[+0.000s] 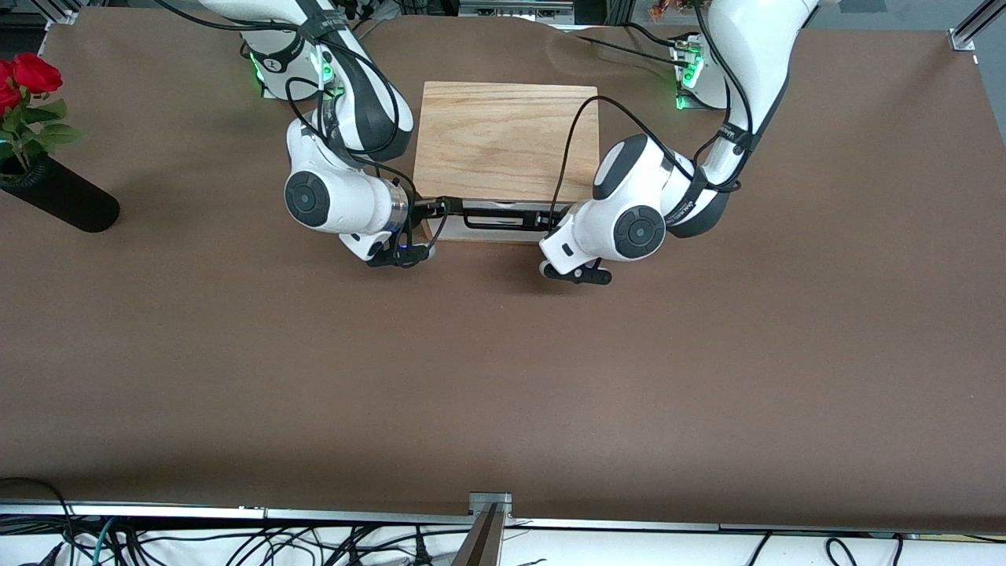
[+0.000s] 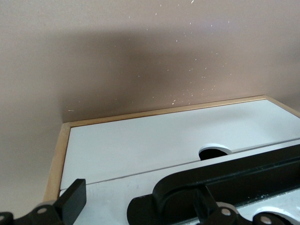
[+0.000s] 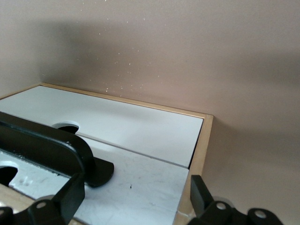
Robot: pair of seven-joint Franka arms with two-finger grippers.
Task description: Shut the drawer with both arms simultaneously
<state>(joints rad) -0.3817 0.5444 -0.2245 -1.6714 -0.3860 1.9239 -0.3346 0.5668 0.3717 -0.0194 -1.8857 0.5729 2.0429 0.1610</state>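
The drawer (image 1: 503,237) sits in the wooden casing (image 1: 503,141), its white front about level with the casing's front edge. Its black bar handle (image 1: 503,216) runs across that front. My right gripper (image 1: 432,209) is open at the handle's end toward the right arm, fingers spread over the drawer front (image 3: 140,187) beside the handle's foot (image 3: 96,171). My left gripper (image 1: 559,220) is open at the other end, one finger (image 2: 71,201) on bare panel and the handle's end (image 2: 154,206) between the fingers. Both grip nothing.
Under the drawer is a plain white panel (image 2: 140,140) with a round hole (image 2: 213,152), also in the right wrist view (image 3: 131,124). A black vase (image 1: 63,196) with red roses (image 1: 31,75) stands at the right arm's end of the brown table (image 1: 503,369).
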